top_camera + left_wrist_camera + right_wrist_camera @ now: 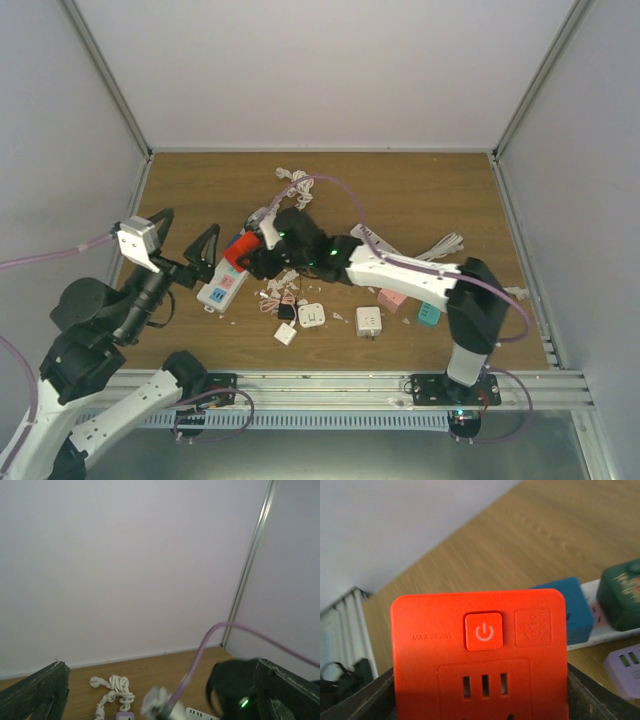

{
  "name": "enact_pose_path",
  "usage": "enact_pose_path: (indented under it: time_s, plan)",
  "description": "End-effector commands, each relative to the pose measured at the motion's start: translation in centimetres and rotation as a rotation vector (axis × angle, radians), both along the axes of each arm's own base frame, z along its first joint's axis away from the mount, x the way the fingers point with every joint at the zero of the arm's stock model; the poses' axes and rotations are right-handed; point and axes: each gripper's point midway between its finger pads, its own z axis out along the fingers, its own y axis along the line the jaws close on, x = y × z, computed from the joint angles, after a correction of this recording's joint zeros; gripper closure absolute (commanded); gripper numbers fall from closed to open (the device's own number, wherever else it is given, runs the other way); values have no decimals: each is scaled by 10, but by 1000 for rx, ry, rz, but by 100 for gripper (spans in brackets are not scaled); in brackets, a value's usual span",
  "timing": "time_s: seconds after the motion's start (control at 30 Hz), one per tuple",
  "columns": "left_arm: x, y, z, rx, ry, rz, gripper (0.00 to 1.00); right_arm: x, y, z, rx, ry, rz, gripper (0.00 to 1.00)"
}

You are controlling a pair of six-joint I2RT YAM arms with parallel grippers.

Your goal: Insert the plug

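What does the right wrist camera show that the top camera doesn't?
Only the right wrist view shows the red adapter's face: a power button, MAX 2500W lettering and socket slots. Only the top view shows the open left gripper and a coiled white cable near the back. Both show the right gripper clamped on the red adapter over the wooden table.

white walls, wooden tabletop, metal corner posts

"MAX 2500W" on red adapter
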Motion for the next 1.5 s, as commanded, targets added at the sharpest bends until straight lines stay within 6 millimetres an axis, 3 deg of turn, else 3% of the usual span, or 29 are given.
enact_pose_path:
  time_s: [0.0,0.13,0.27,0.63,1.13,1.47]
  plan:
    - [-10,16,21,24,-13,39,1,-13,24,-36,-196,-59,56,72]
    - [-19,28,33,12,-5,63,1,-14,45,-63,-281,-56,72,72]
    - [-27,37,39,0,-20,72,1,-14,59,-77,-332,-70,88,70]
    - [-31,43,32,-46,-44,85,1,-6,69,-112,-451,-37,87,69]
    - [-35,46,41,-101,-94,77,1,-3,80,-131,-485,-37,116,67]
    - [-31,41,39,-92,-81,72,1,8,73,-145,-548,-66,72,66]
